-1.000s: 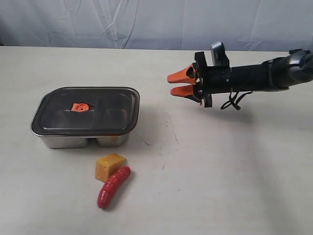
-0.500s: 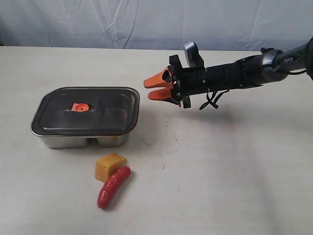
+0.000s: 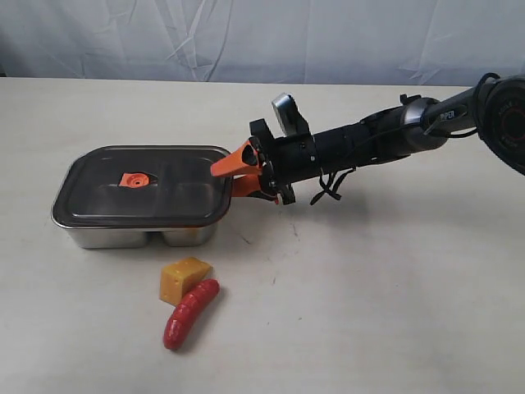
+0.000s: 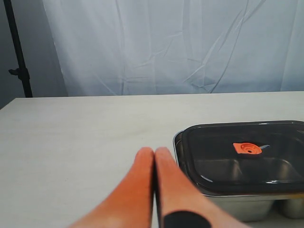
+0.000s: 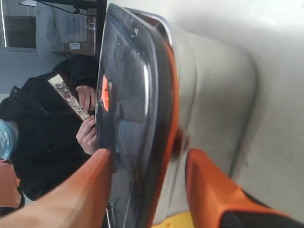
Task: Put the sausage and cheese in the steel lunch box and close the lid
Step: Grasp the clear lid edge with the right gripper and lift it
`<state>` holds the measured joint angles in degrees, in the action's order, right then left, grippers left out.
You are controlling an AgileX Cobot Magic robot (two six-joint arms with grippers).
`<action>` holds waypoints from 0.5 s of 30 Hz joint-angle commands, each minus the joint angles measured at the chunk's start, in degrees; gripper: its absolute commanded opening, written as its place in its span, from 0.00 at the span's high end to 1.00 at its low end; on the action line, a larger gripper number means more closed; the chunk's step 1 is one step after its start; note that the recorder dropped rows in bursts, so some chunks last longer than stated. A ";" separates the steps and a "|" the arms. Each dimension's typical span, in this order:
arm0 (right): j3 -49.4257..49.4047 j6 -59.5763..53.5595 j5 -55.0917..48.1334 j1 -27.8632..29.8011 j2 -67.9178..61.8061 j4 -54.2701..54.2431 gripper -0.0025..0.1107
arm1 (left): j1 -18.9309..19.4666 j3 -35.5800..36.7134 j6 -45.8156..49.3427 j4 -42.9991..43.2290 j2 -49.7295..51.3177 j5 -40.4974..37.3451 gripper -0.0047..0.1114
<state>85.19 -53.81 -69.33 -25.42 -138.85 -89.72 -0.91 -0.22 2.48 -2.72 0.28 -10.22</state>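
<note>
The steel lunch box [image 3: 115, 236] stands left of centre with the dark lid [image 3: 164, 185] lying on it, orange valve [image 3: 131, 179] on top. In front of the box lie the yellow cheese [image 3: 184, 279] and the red sausage [image 3: 190, 313], side by side and touching. My right gripper [image 3: 225, 180] is open at the box's right end. It straddles the lid's edge [image 5: 161, 95]: one finger is over the lid, the other beside the steel wall [image 5: 213, 95]. My left gripper [image 4: 154, 153] is shut and empty, held up well short of the box [image 4: 237, 209]; the exterior view does not show it.
A white cloth backdrop hangs behind the table. A black stand [image 4: 16, 47] rises at the table's far corner in the left wrist view. A person in dark clothes [image 5: 47, 133] sits beyond the box in the right wrist view.
My right arm has reached leftward across the table; its open fingers now sit around the lid's right edge. The box, cheese and sausage have not moved.
</note>
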 commanded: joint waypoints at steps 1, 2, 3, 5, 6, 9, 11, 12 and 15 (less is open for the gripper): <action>0.25 -0.25 -0.63 -0.07 0.04 -0.11 0.57 | -0.39 0.22 -0.29 0.05 -0.28 0.39 0.96; 0.25 -0.25 -0.63 -0.07 0.04 -0.11 0.59 | -0.39 0.22 -0.29 0.05 -0.28 0.39 0.96; 0.25 -0.25 -0.63 -0.07 0.04 -0.11 0.62 | -0.39 0.22 -0.29 0.05 -0.28 0.39 0.96; 0.25 -0.25 -0.63 -0.07 0.04 -0.11 0.73 | -0.39 0.22 -0.29 0.05 -0.28 0.39 0.96; 0.25 -0.25 -0.63 -0.07 0.04 -0.11 0.77 | -0.39 0.22 -0.29 0.05 -0.28 0.39 0.96; 0.25 -0.25 -0.63 -0.07 0.04 -0.11 0.95 | -0.39 0.22 -0.29 0.05 -0.28 0.39 0.96; 0.25 -0.25 -0.63 0.03 0.04 -0.11 0.99 | -0.39 0.22 -0.29 0.05 -0.28 0.39 0.96; 0.25 -0.25 -0.63 0.03 0.04 -0.11 0.99 | -0.39 0.22 -0.29 0.05 -0.28 0.39 0.96; 0.25 -0.25 -0.63 0.03 0.04 -0.34 0.99 | -0.39 0.22 -0.29 0.05 -0.28 0.39 0.96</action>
<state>85.19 -53.32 -69.77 -25.52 -138.85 -90.21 -0.91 -0.22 2.48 -2.72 0.28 -10.22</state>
